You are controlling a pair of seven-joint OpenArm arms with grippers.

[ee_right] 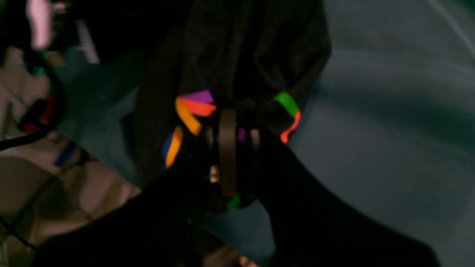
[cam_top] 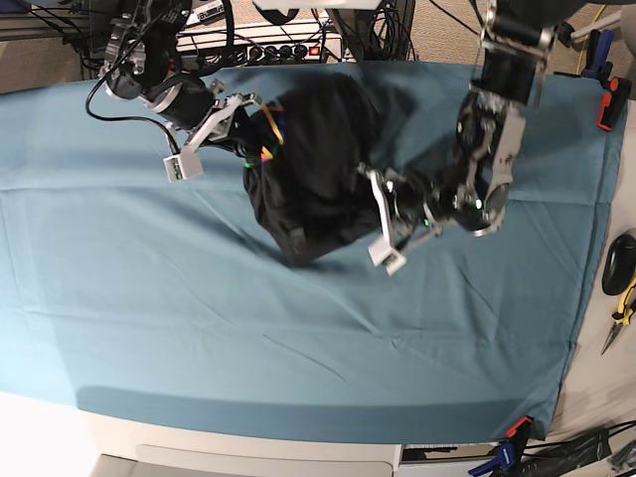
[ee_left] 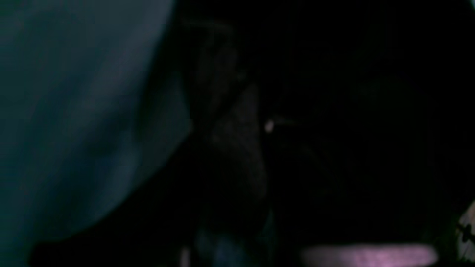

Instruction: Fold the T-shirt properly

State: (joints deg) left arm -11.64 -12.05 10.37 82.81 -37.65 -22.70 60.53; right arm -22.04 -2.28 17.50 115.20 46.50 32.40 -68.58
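Right gripper (ee_right: 228, 148) clamps the shirt's (cam_top: 318, 169) striped collar (ee_right: 193, 109) above the cloth (cam_top: 199, 298); left gripper's (cam_top: 383, 224) grip unclear; cables (cam_top: 258, 45) lie far.

The T-shirt (cam_top: 318, 169) was black and faintly heathered, bunched into a rumpled, uneven mass near the middle of the far edge of the surface, its lowest fold sagging toward the centre. Its rainbow-striped neckline trim (ee_right: 193, 111) showed purple, red, orange, blue and green bands, twisted and crumpled at the garment's far-left side. No sleeve or hem could be clearly told apart in the heap.
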